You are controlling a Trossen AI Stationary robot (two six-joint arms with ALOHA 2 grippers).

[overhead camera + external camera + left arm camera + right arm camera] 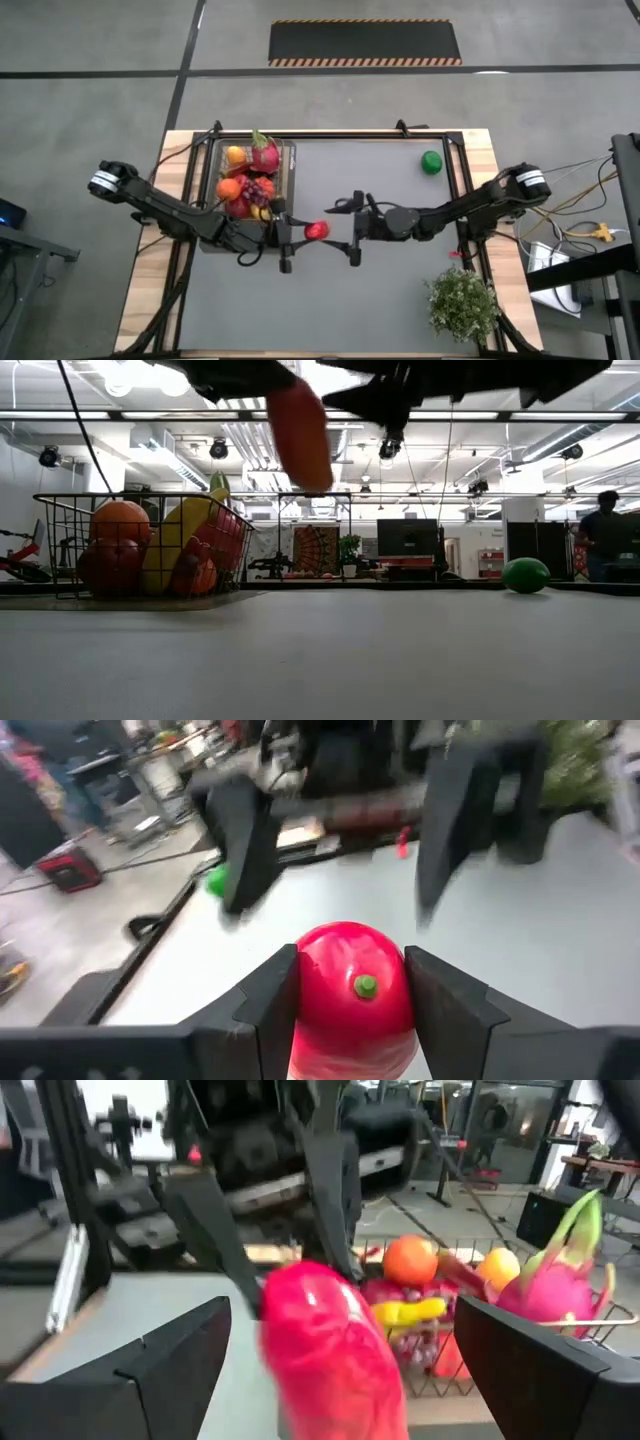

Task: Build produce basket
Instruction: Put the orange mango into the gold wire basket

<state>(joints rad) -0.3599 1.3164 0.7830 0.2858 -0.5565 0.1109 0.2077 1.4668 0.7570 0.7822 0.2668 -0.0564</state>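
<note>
My left gripper (pixel 310 232) is shut on a long red toy fruit with a green stem dot (pixel 352 995), well above the table's middle; it also shows in the low view (pixel 300 435). My right gripper (pixel 350 230) faces it from the right, wide open, with its fingers standing apart on either side of the red toy (pixel 330 1350) and touching nothing. The wire basket (pixel 292 160) at the back left holds oranges, grapes, a banana and a pink dragon fruit (pixel 560 1295). A green lime (pixel 431 161) lies on the mat at the back right. My left gripper pinches the red toy's two sides (pixel 300 990) between its two fingers, beside the green stem dot. The fingers lie level and come from the table's left. The toy is lifted clear of the table, and its long body (pixel 302 455) hangs down below the fingers.
A bushy potted plant (pixel 462 303) stands at the front right. The basket (pixel 60 545) stands close behind the left arm. The grey mat (pixel 380 300) lies bare in front of the grippers.
</note>
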